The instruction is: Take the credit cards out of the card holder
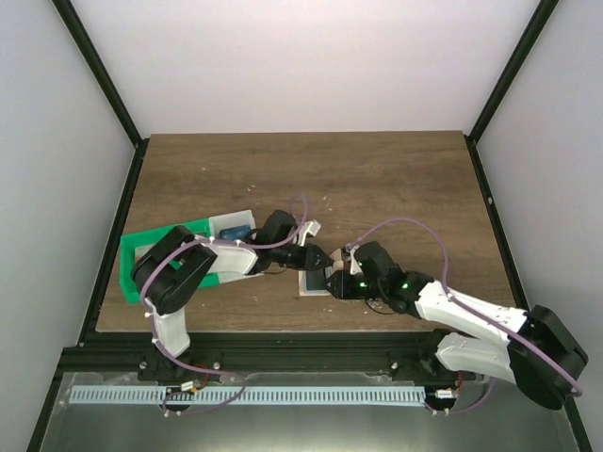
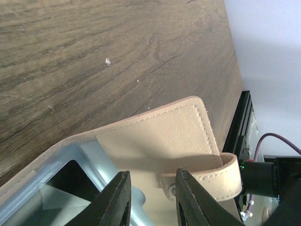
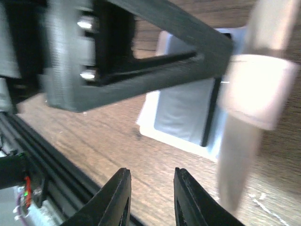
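Observation:
The card holder (image 1: 314, 283) lies open near the table's front edge, between the two grippers. In the left wrist view its tan flap (image 2: 160, 136) and its snap strap (image 2: 221, 176) show at the lower middle and right, with blue-grey inner panels at lower left. My left gripper (image 2: 151, 195) is open just above it, the strap's snap end between the fingers; it also shows in the top view (image 1: 318, 256). My right gripper (image 3: 151, 188) is open and empty over bare wood beside a blue-grey panel (image 3: 186, 110); it also shows in the top view (image 1: 337, 273). No credit card shows clearly.
A green compartment tray (image 1: 141, 254) sits at the left under the left arm. A translucent white box (image 1: 232, 224) with something blue inside stands to the right of it. The black frame rail (image 3: 51, 174) runs along the front edge close to the right gripper.

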Motion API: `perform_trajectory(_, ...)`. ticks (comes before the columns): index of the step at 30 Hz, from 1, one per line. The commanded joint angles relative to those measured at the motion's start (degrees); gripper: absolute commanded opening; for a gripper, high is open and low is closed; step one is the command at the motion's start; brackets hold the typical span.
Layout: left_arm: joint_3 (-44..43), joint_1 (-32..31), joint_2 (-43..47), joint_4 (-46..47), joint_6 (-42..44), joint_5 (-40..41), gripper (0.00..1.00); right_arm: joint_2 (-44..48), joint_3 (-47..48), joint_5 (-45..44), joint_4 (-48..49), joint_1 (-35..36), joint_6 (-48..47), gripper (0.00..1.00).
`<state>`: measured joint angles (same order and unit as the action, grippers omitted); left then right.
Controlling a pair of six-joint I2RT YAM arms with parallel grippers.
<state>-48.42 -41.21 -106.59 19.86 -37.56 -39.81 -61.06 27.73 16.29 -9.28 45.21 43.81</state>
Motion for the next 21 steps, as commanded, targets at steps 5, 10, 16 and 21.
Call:
perform_trajectory(5, 0.64, 1.37, 7.88, -6.49, -0.47, 4.73, 0.29, -1.74, -3.49, -8.41, 4.52, 0.49, 2.54, 0.27)
perform_trajectory(10, 2.68, 1.35, 11.22, -11.65, 4.24, 9.19, 0.29, -2.60, -4.86, -9.31, 5.41, 0.32, 4.27, 0.27)
perform_trajectory(16, 6.20, 1.38, 11.76, -11.67, 7.33, 9.23, 0.30, -2.35, -8.55, -10.12, 6.56, -1.42, 9.30, 0.26)
perform_trajectory(21, 7.41, 1.35, 10.41, -10.56, 7.55, 8.79, 0.30, -2.51, -10.65, -6.49, 9.17, -4.77, 9.31, 0.26)
